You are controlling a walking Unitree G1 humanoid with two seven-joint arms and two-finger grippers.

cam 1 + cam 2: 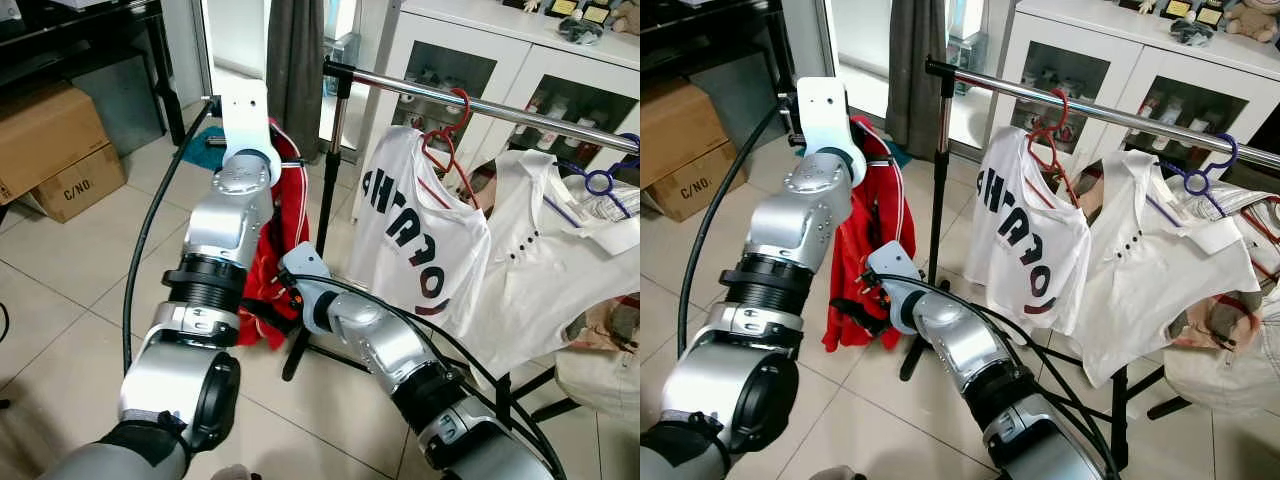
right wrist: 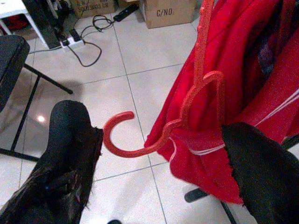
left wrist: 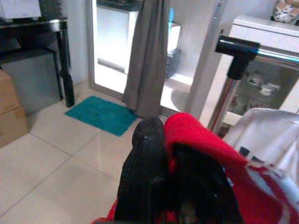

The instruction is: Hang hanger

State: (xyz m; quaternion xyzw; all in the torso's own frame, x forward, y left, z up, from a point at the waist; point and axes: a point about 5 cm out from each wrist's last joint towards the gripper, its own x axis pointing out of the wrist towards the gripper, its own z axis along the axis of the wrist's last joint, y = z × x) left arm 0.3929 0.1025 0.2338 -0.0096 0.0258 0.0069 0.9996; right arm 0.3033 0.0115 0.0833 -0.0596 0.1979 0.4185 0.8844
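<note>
A red garment (image 1: 872, 235) hangs from my raised left gripper (image 3: 163, 135), whose fingers are shut on the fabric at its top. A red plastic hanger (image 2: 201, 88) sits in the garment, and its hook (image 2: 122, 142) sticks out sideways near the lower part. My right gripper (image 2: 159, 140) is open around that hook, one finger (image 2: 70, 135) close beside the hook's tip and the other finger (image 2: 257, 158) against the red cloth. The chrome clothes rail (image 1: 480, 105) runs to the right, above and behind both grippers.
Two white shirts hang on the rail, one on a red hanger (image 1: 445, 150) and one on a blue hanger (image 1: 600, 180). The rack's upright pole (image 1: 335, 160) stands just behind the garment. Cardboard boxes (image 1: 50, 140) sit at left, a white cabinet (image 1: 480, 50) behind.
</note>
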